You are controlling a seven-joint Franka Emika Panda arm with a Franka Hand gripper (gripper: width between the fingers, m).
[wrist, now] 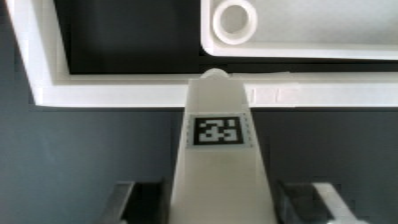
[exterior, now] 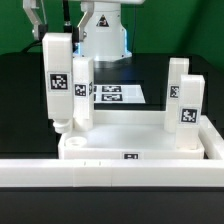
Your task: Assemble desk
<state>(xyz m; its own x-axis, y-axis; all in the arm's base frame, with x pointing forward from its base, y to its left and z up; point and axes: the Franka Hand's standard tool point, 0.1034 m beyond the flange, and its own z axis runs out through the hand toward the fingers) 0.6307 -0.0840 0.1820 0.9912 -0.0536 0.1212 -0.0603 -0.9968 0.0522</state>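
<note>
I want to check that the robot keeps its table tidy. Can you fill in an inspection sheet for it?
Surface: black table, dark and flat.
Job's things: white desk panel with three legs standing upright on it; a fourth leg is held upright over a corner.
Clutter: nothing seen.
Grippers: the tool is shut on the fourth leg.
Cables: a black one at the top left, by the arm.
Surroundings: white border rail in front, marker board behind the panel, arm base at the back.

Black tabletop point(exterior: 20, 90) under it all. Long white rail point(exterior: 60, 172) along the near edge. Flat marker board point(exterior: 120, 94) lying far back, with black-and-white squares on it.
</note>
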